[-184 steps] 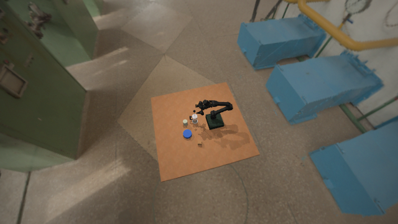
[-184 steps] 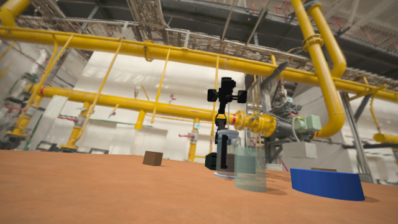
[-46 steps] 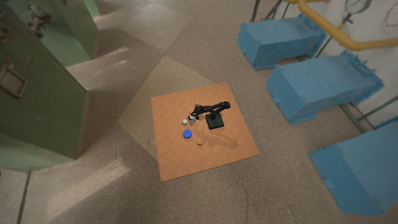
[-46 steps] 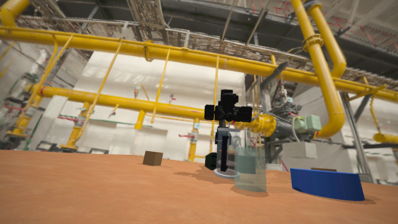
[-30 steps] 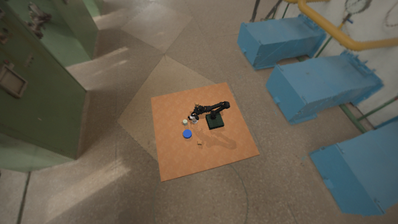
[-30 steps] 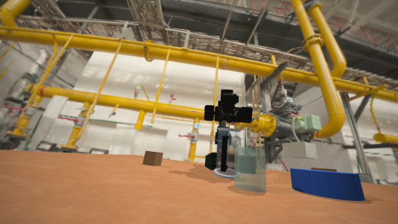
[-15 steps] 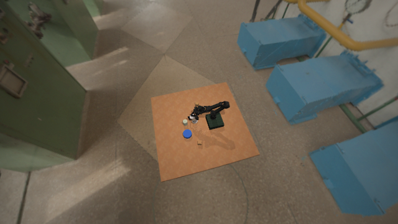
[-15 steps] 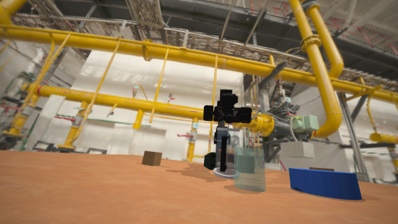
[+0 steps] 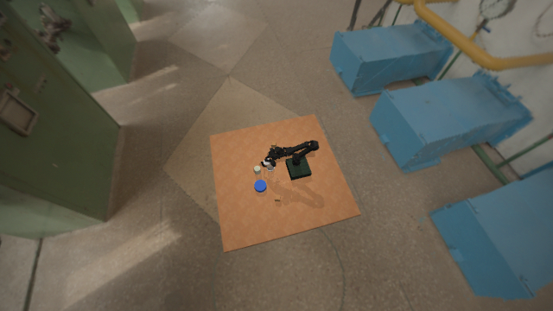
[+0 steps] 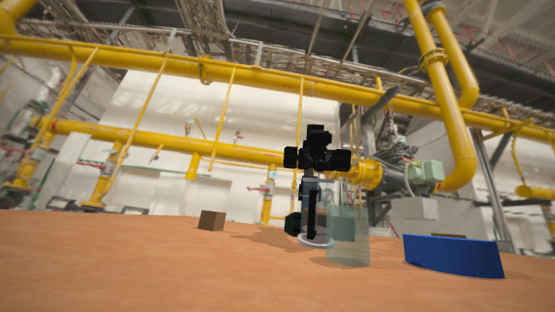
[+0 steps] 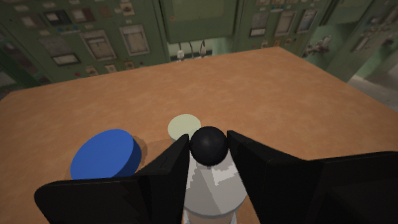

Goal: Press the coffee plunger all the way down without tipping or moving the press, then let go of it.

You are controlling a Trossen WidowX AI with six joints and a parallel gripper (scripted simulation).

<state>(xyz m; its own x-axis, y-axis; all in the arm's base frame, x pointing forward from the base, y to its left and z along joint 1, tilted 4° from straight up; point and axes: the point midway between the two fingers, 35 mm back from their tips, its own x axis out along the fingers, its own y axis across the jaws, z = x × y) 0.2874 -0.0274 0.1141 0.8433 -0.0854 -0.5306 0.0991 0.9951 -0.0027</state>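
An orange table top (image 9: 259, 225) carries a coffee press (image 10: 316, 217), pale cup (image 9: 257, 169), blue disc (image 9: 260, 186), brown block (image 10: 212, 220) and the arm's dark base (image 9: 298, 168).

I see: speckled concrete floor (image 9: 130, 268) | green control cabinets (image 9: 52, 130) | blue metal ducts (image 9: 449, 117) | yellow overhead pipes (image 10: 173, 65)

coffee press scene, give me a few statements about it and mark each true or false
1. The gripper is shut on the plunger knob. True.
2. The blue disc sits on top of the coffee press. False: it lies on the orange mat, apart from the press.
3. The press stands upright. True.
4. The pale green cylinder is held between the fingers. False: it stands on the mat beyond the knob.
5. The brown block leans against the press. False: it sits well apart from it.
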